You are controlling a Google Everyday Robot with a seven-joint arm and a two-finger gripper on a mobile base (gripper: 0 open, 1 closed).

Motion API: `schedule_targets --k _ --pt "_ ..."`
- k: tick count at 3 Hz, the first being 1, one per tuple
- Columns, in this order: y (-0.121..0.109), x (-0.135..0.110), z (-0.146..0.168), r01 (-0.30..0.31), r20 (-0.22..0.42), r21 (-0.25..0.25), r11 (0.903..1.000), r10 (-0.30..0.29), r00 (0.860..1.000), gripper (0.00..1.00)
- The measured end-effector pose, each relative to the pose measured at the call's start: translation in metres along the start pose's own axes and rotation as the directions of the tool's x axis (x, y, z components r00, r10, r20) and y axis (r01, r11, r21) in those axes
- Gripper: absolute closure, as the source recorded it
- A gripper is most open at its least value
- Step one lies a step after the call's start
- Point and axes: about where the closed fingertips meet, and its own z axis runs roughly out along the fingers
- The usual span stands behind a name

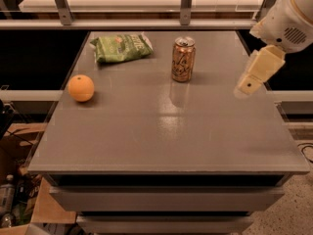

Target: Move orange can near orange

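One each: can (pixel 183 59), orange (pixel 81 87), bag (pixel 121 47), claw (pixel 247 86)

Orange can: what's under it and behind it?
The orange can stands on the grey table; the can covers the spot beneath it. Behind it is more tabletop, then a metal rail. The gripper hangs to its right, apart from it.

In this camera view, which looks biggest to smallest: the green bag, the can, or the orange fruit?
1. green snack bag, widest by far.
2. orange can, taller than the fruit, similar width.
3. orange, though it sits nearer the camera.
The gripper hangs above the table, at its right, apart from all three.
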Motion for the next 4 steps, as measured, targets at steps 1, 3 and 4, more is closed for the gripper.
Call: schedule_targets --k 1,3,4 --pt "-0.034 -0.015 0.025 -0.057 0.094 0.009 0.9983 0.056 0.994 0.0" --pt "-0.085 -0.059 0.061 -0.066 0.238 0.018 0.9976 0.06 0.969 0.0" --pt "-0.094 -0.08 0.077 -0.055 0.301 0.019 0.9983 0.046 0.952 0.0"
